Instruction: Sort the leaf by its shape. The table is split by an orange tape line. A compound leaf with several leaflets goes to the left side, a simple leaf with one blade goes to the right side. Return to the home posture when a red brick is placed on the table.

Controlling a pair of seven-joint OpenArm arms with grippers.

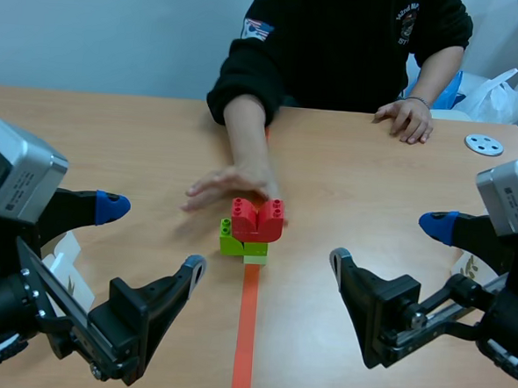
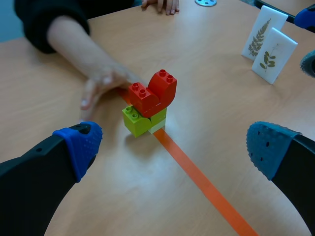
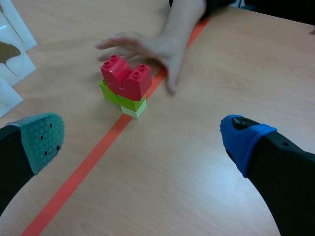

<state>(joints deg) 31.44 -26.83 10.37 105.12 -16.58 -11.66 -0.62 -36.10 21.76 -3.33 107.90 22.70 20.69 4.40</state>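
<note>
A red brick (image 1: 257,218) sits on top of lime-green bricks (image 1: 237,239) on the orange tape line (image 1: 246,334) at mid-table. A person's hand (image 1: 229,185) lies flat just behind the stack, touching or nearly touching it. My left gripper (image 1: 151,237) stands open low on the left, and my right gripper (image 1: 388,241) stands open low on the right, both empty. In the left wrist view the red brick (image 2: 152,93) is ahead of the open gripper (image 2: 172,147). The right wrist view also shows the red brick (image 3: 125,76) ahead of the open gripper (image 3: 142,140).
Two white leaf cards, a fern (image 2: 263,30) and a sprig of leaflets (image 2: 274,55), stand right of the tape. More cards (image 3: 12,61) stand left of it. A grey disc (image 1: 484,144) and the person's other hand (image 1: 409,115) are at the far right.
</note>
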